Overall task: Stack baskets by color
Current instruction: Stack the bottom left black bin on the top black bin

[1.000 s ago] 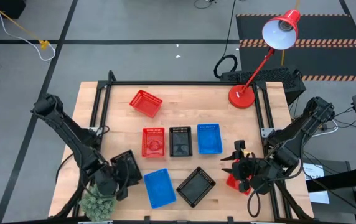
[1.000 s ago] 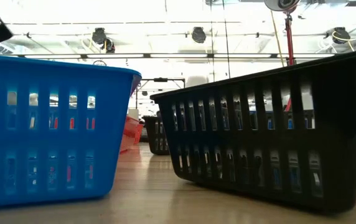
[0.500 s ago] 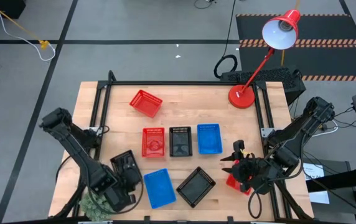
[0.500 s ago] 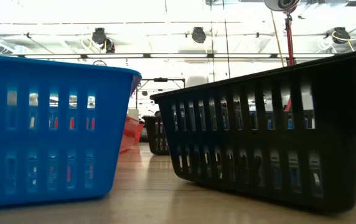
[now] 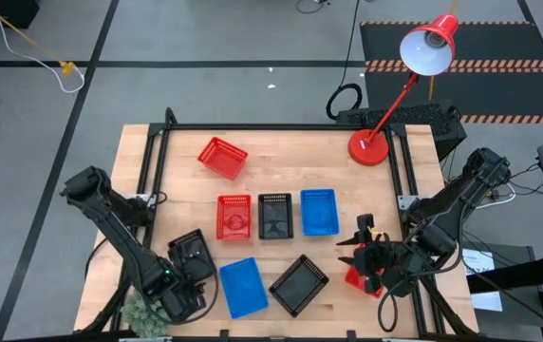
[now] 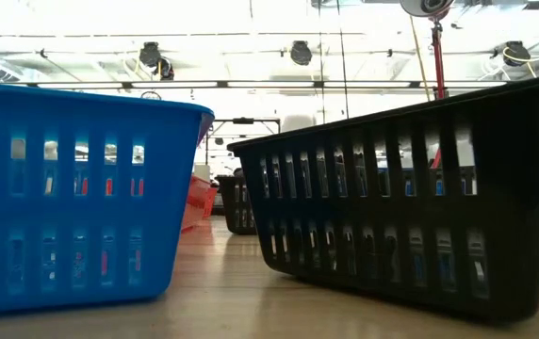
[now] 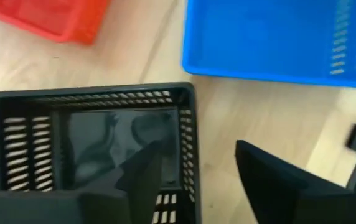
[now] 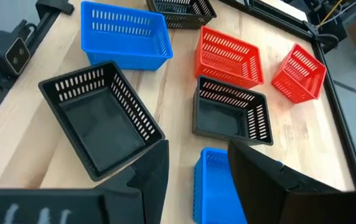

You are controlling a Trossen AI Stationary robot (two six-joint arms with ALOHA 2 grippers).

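Baskets lie across the wooden table. One red basket sits askew at the far side. A red, a black and a blue basket form a row. A blue and a black basket sit near the front edge. My left gripper points steeply down, open, over another black basket. One finger stands over its inside and the other outside its end wall. My right gripper hangs open at the right, above a red basket.
A red lamp's round base stands at the far right corner, its head beyond the table. A green tuft sits at the near left corner. A black frame rims the table. Bare wood lies at the far middle.
My left arm has folded at the elbow and its gripper has tipped more steeply downward over the black basket at the near left, shifting a little toward the near edge. A dark part of that arm has left the low view's top left corner. The baskets stay put.
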